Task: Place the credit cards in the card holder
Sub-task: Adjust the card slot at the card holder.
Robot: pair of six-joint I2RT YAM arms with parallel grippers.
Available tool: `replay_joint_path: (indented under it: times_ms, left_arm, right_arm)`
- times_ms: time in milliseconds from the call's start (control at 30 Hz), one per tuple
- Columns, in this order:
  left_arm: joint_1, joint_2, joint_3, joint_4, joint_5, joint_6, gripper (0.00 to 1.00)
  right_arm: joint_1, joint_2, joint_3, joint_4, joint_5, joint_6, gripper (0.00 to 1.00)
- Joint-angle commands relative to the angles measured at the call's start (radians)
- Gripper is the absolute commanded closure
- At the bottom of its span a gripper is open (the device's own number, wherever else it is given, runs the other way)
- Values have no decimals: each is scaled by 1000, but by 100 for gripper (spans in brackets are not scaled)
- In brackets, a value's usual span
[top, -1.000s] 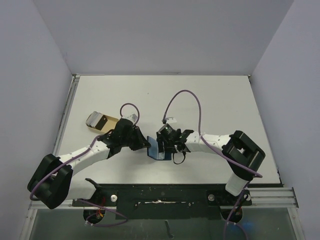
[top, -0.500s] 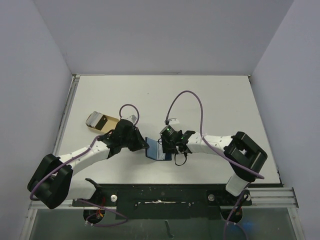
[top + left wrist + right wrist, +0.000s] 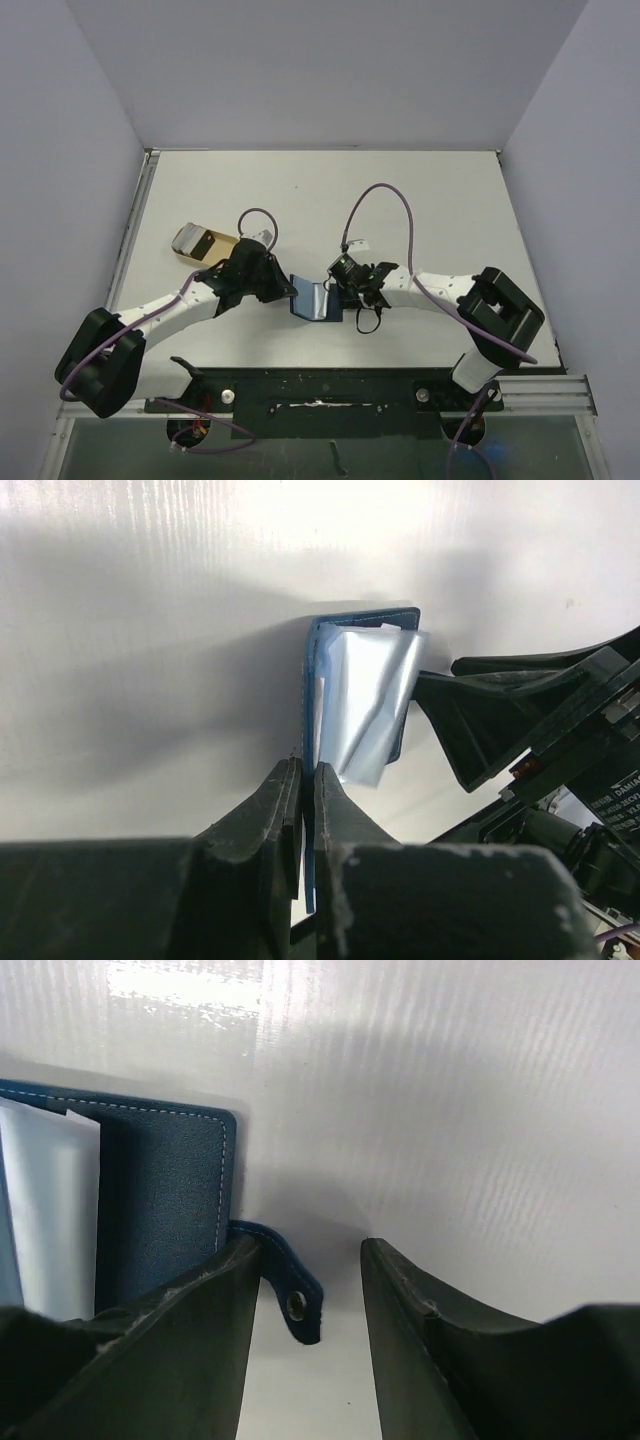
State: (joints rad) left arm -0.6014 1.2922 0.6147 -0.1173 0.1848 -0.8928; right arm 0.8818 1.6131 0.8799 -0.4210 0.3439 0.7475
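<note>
Right arm sits further right than before, jaws narrower. Left gripper (image 3: 308,780) clenched on card holder (image 3: 315,300) edge, holder open on table (image 3: 440,200) between arms. Right gripper (image 3: 308,1260) parted astride snap tab (image 3: 296,1305), gripping nothing. We judge holder-opening step; next, fetch card from tan box (image 3: 214,246) lying well left, align with slot.

Left arm (image 3: 170,310) is bending at its elbow down at 8 o'clock, with the forearm angling toward 2 o'clock. Left pincer (image 3: 308,772) is clamping tight on the edge of the card holder (image 3: 360,695), fingers almost meeting. Right arm (image 3: 440,290) is bending at its elbow at 4 o'clock, with the forearm angling toward 10 o'clock. Right pincer (image 3: 310,1260) is standing parted with a clear gap between the fingers, tips pointing at 9 o'clock and facing the left pincer.
</note>
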Motion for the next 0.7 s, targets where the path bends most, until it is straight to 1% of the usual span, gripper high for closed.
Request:
replay_joint_path:
  times_ms: [0, 233, 400, 600, 667]
  left_arm:
    - [-1, -12, 22, 32, -9, 10, 100]
    - [-2, -24, 12, 79, 27, -13, 100]
    - [-4, -16, 13, 81, 28, -17, 100]
    - [-6, -12, 4, 94, 31, -28, 100]
    - [-6, -11, 4, 97, 34, -30, 100]
  right_arm:
    - [-10, -53, -15, -37, 61, -7, 56]
    - [-7, -94, 20, -41, 35, -19, 58]
    - [4, -148, 54, 4, -30, -12, 58]
    - [23, -143, 65, 100, -85, 11, 37]
    - [23, -114, 80, 102, -83, 13, 33]
